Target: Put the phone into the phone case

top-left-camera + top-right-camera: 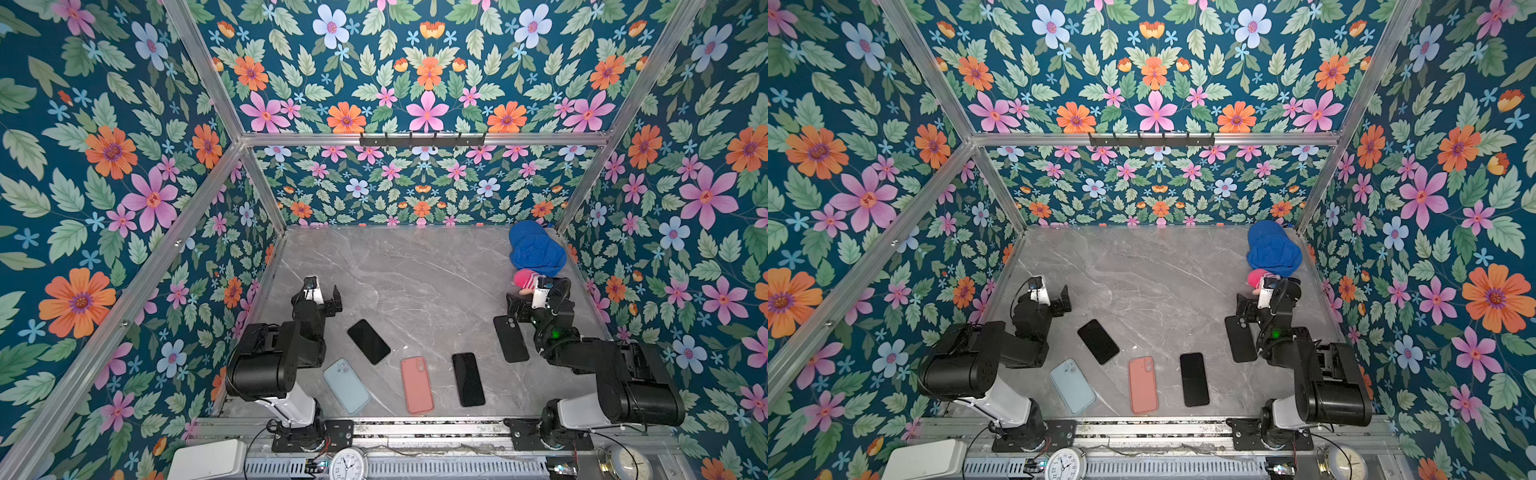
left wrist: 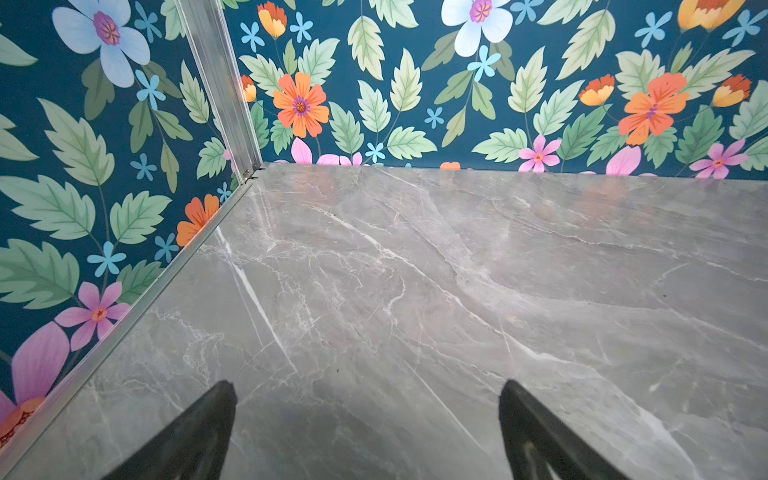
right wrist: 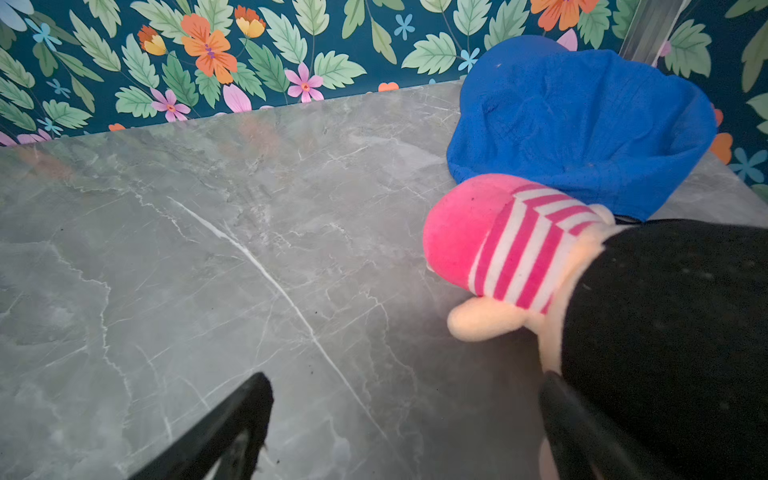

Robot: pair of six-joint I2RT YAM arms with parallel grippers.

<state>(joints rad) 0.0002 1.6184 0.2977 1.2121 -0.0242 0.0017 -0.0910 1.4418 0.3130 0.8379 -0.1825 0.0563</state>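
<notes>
Even, bright light; soft shadows beneath both arms; faint sheen on the grey marble bench (image 2: 457, 270); top-view edges bow; near jaws blurred.

Floral wallpaper (image 1: 424, 83) — pink, orange and pale blue flowers with green leaves on dark teal — is covering the walls all round. Aluminium bars (image 1: 291, 139) are framing the corners, and a black hook rail (image 1: 422, 140) is hanging on the back bar. A grey marble-look tabletop (image 1: 415, 270) with white veins is lying below, catching soft, even light. Along the near edge, a white box (image 1: 208, 459), a clock (image 1: 348, 464) and a second clock (image 1: 625, 463) are sitting.
</notes>
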